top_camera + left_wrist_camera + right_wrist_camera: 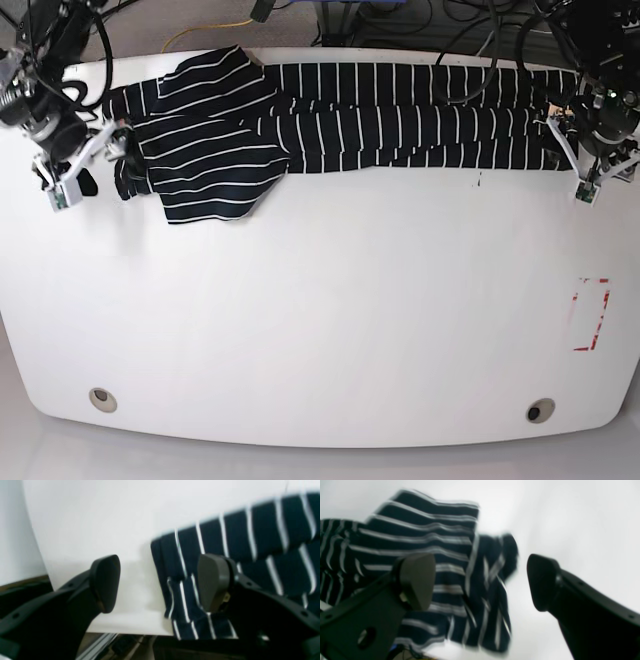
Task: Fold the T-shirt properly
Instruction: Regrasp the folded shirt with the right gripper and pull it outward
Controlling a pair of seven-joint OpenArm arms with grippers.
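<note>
"How does the left hand (160,583) stand?"

"Open, its fingers spread apart, and nothing sits between them but a view of the striped T-shirt (350,125) and the white desk (330,300)."

"And the right hand (480,582)?"

"Open as well, its fingers wide over the other end of the shirt."

"Where does the cloth lie from there?"

"It stretches between the two hands in a long, rumpled band, with a flap spread out beside the right hand, toward the left one."
</note>
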